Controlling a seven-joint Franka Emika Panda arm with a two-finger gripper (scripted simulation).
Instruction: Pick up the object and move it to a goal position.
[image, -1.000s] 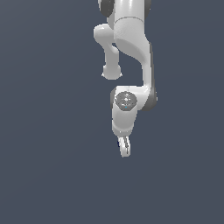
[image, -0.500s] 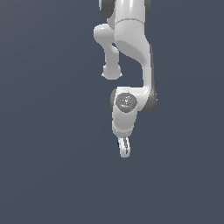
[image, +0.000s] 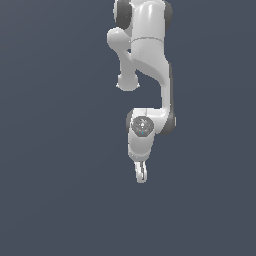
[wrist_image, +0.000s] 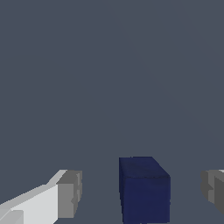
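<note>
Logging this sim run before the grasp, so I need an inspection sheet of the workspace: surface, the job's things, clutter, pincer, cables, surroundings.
Surface: flat grey-blue ground, uniform, no marks.
Job's things: dark navy cube on the ground, seen in the wrist view between the two fingers, with a gap on each side; not made out in the exterior view.
Clutter: nothing seen.
Pincer: pincer open, one finger and the other at either side of the cube, not touching it; in the exterior view it points down under the white arm.
Cables: nothing seen.
Surroundings: nothing seen beyond the ground; no goal marker visible.
</note>
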